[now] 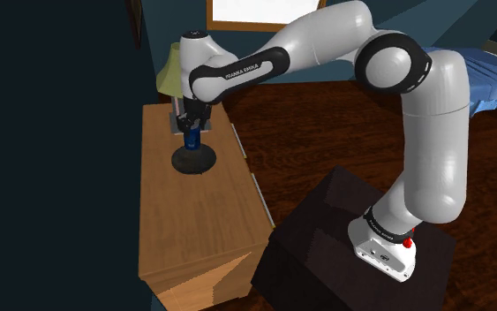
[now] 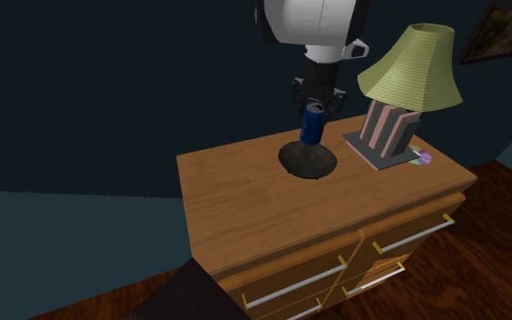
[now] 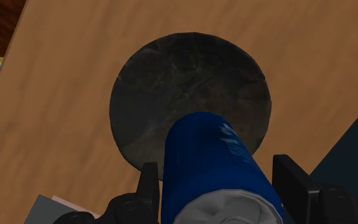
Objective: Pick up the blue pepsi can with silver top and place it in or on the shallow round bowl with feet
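blue can, just one, held in the gripper above one dark bowl.

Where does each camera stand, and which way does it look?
Shoulder view: beside and behind the stand, looking down over the dresser; the whole white arm shows.
Second exterior view: in front of the dresser, facing its top and the lamp; the gripper enters from above.
Wrist view: on the gripper, looking down at the dark bowl; both black fingers clasp the blue can.
Shared: all three show the can above the bowl.
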### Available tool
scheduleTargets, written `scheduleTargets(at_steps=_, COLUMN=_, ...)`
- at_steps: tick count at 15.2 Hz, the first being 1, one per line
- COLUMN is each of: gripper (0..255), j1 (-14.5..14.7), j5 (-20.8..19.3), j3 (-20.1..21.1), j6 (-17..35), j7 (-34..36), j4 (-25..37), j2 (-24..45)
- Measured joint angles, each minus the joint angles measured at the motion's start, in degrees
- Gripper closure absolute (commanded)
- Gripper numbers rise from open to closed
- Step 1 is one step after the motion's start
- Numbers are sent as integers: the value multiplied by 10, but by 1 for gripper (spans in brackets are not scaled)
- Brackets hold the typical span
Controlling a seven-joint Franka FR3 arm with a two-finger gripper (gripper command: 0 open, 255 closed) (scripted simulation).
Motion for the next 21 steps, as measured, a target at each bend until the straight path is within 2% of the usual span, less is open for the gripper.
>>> scheduleTargets(at_steps=11, gripper=255, j1=5, j5=-14, j3=-10, j6=60, j7=7, j4=-18, j2=43)
scheduleTargets(at_steps=18, gripper=255, j1=6, j5=-15, j3=-11, j6=64, j7=8, j4=-17, j2=48)
scheduleTargets(at_steps=19, gripper=0, j1=6, j5=-15, j3=-11, j6=64, j7=8, j4=-17, j2=48)
scheduleTargets(at_steps=21, gripper=0, j1=6, j5=-15, j3=-11, j6=64, j7=8, j4=-17, j2=48)
